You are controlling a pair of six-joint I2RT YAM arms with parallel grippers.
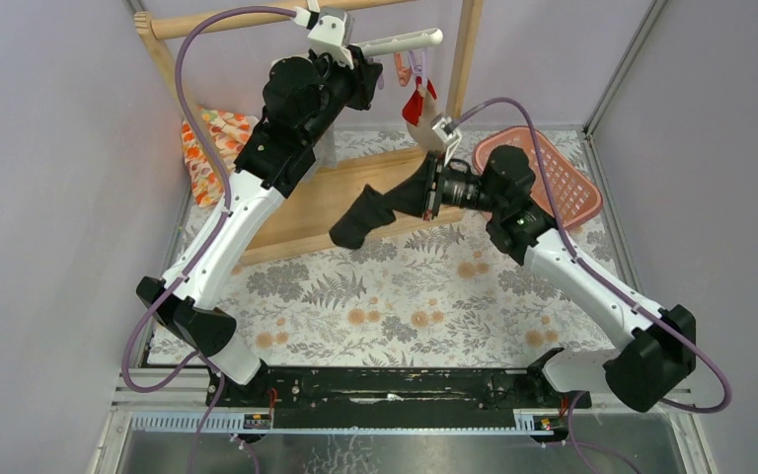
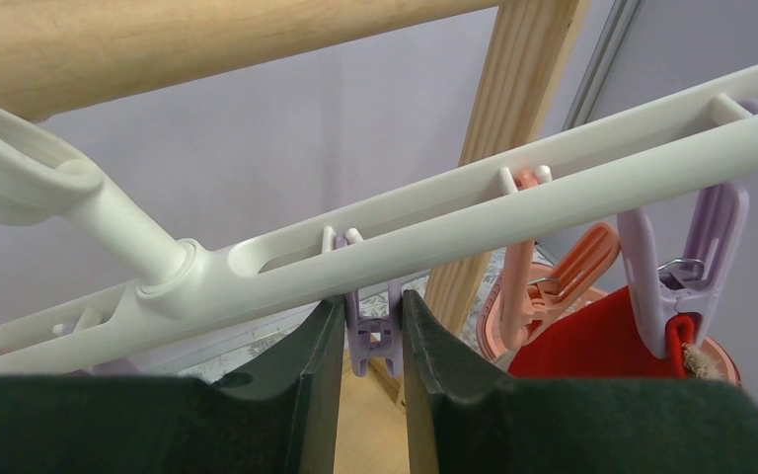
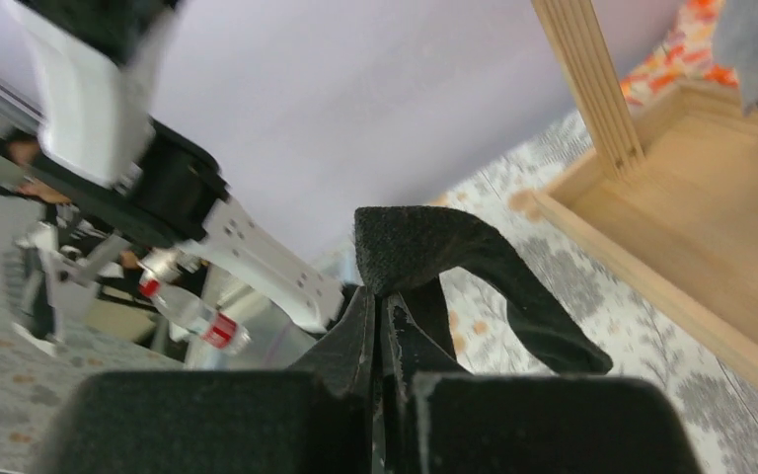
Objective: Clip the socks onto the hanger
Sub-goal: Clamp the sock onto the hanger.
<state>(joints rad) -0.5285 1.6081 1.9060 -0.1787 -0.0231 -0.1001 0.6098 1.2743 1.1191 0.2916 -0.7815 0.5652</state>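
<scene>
The white hanger [image 1: 400, 41] hangs from the wooden rail at the back. In the left wrist view my left gripper [image 2: 373, 321] is shut on a purple clip [image 2: 373, 341] just under the hanger bar [image 2: 513, 212]. Its two fingers press the clip's sides. Further right hang an orange clip [image 2: 553, 286] and another purple clip [image 2: 686, 267], which grips the red end of the beige sock [image 2: 592, 346]. That sock [image 1: 416, 104] dangles below the bar. My right gripper [image 3: 383, 301] is shut on the black sock [image 3: 434, 247], which droops [image 1: 365, 217] left of it over the wooden base.
The wooden frame has a top rail [image 1: 227, 20], a right post [image 1: 467, 59] and a flat base board [image 1: 326, 197]. A pink basket [image 1: 563, 173] lies at the right rear. An orange-and-white flowered cloth [image 1: 212, 143] sits at the left rear.
</scene>
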